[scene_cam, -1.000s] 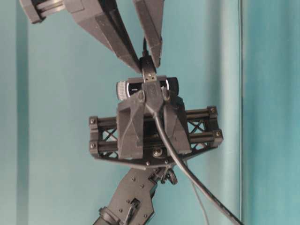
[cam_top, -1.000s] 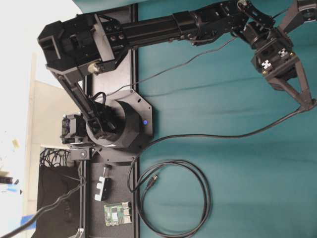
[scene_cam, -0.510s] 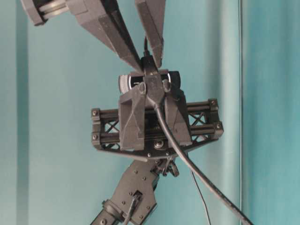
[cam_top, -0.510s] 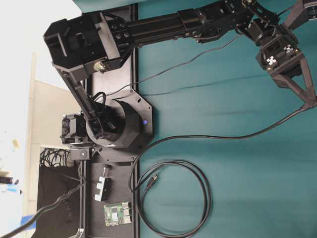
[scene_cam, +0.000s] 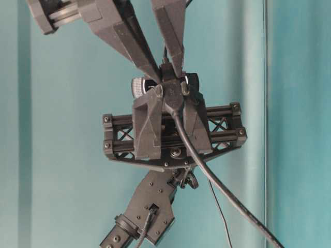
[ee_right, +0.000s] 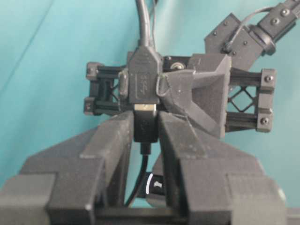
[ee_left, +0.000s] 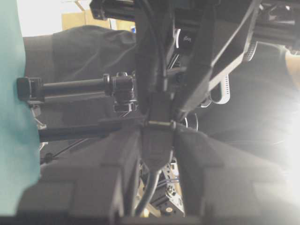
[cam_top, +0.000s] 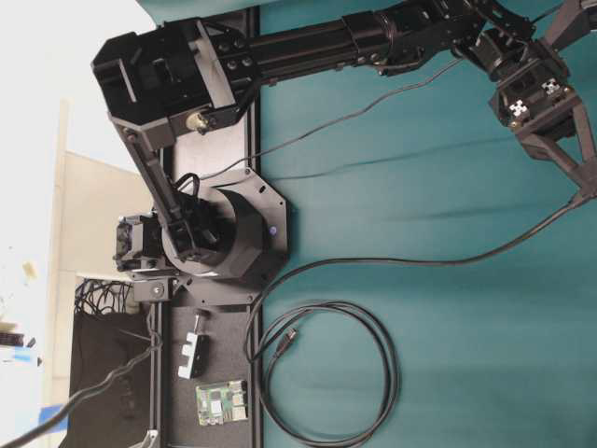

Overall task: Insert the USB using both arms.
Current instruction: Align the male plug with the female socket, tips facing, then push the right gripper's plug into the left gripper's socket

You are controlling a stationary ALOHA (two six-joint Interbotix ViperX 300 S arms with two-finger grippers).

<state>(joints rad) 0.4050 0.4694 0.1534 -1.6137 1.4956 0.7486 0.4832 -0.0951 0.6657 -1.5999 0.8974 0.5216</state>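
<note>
The USB is a small black plug on a thin cable, and my right gripper is shut on it. Its metal tip sits in a larger black connector on a thick cable; only a sliver of metal shows at the joint. My left gripper is shut on that connector. In the table-level view the right gripper comes from above and the left gripper from below, tip to tip. In the overhead view only the left arm shows, its gripper at the right edge.
A looped black cable with a silvery tip lies on the teal cloth at the bottom. A green circuit board and a small white clamp sit on the black strip below the left arm's base. The thick cable crosses the cloth.
The left gripper has moved toward the right one. The bare metal tip seen between the two connectors a second ago is now almost fully inside the larger connector.
</note>
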